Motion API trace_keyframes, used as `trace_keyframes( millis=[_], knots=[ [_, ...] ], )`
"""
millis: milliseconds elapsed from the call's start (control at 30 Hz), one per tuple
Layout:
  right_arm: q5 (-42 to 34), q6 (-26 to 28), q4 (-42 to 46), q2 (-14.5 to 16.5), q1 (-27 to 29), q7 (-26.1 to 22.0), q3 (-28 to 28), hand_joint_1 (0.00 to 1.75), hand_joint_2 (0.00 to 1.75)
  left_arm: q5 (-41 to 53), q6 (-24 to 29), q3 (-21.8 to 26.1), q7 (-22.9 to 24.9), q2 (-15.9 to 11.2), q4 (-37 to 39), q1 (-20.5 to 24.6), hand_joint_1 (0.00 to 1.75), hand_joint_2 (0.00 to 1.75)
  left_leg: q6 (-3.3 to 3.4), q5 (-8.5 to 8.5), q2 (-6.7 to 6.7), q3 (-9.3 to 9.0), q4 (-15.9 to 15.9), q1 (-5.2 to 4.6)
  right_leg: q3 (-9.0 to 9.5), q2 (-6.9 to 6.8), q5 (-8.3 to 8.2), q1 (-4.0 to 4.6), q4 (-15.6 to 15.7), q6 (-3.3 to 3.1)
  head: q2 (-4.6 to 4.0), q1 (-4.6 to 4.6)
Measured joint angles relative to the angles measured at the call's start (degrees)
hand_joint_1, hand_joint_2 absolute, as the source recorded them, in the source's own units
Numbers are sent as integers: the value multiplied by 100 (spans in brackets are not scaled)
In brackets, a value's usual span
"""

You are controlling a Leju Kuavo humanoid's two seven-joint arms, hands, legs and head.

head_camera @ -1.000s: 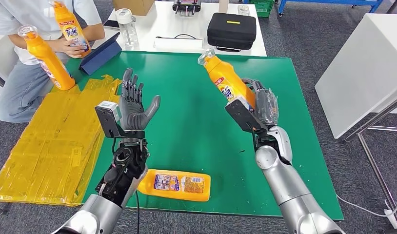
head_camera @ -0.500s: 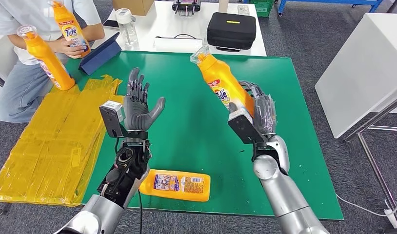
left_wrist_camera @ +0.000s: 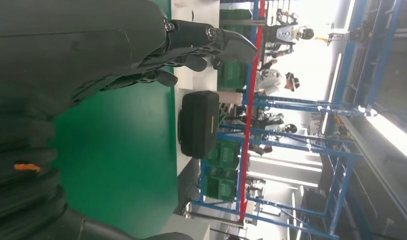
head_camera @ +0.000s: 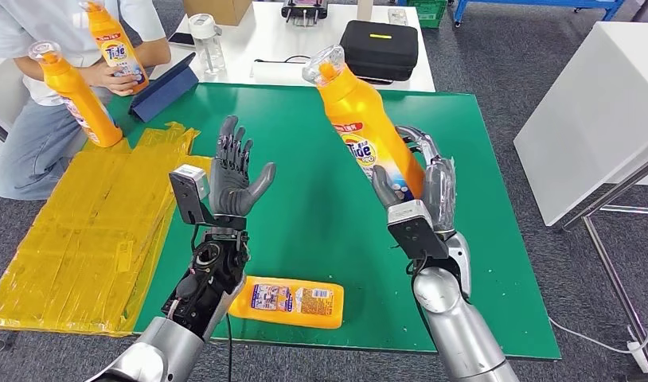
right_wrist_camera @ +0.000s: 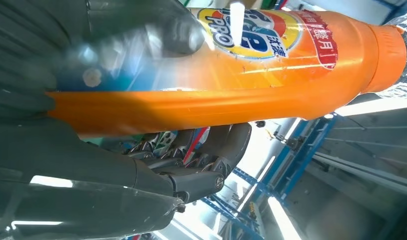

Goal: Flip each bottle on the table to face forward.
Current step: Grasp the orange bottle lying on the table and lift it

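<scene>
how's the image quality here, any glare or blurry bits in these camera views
Head view: sharp and evenly lit. Left wrist view: the dark left hand is close and soft, with the bright hall behind it blown out. Right wrist view: a glare streak crosses the orange detergent bottle, and the right hand's thumb is blurred.

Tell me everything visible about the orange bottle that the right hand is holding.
The orange Tide bottle looks like glossy plastic, with a clear-wrapped cap and a red, yellow and blue front label. The right hand grips its lower body, thumb on the label side, other fingers behind. It is raised above the green table, cap tilted up and toward the robot's left.
</scene>
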State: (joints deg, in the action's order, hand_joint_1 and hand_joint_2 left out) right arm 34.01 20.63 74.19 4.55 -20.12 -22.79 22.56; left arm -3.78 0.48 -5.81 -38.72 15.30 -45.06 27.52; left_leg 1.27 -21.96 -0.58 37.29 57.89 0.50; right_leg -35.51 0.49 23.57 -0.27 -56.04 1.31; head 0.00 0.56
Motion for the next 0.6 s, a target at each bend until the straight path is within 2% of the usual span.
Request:
trace_keyframes(
  millis=[100, 300, 600],
  knots=[
    [-235, -7, 164, -1, 48, -169, 45, 175, 175, -44, -174, -17, 33, 8, 24, 8, 0, 175, 0, 0, 1, 1, 0, 0, -1, 0, 0, 0, 0, 0, -1, 0],
    [-370, -132, 263, -3, 74, -193, 167, 175, 175, -99, -344, -87, 80, 13, 79, 37, 0, 175, -1, -1, 0, 2, 0, 0, -2, 0, 1, 1, 0, 0, 0, -1],
    [-906, -874, 19, 61, 67, -175, 214, 175, 175, -193, -1066, -273, 167, 16, 80, 49, 0, 175, 0, 0, 0, 3, 0, 0, -1, 0, 0, 1, 0, 0, 0, -1]
  ],
)
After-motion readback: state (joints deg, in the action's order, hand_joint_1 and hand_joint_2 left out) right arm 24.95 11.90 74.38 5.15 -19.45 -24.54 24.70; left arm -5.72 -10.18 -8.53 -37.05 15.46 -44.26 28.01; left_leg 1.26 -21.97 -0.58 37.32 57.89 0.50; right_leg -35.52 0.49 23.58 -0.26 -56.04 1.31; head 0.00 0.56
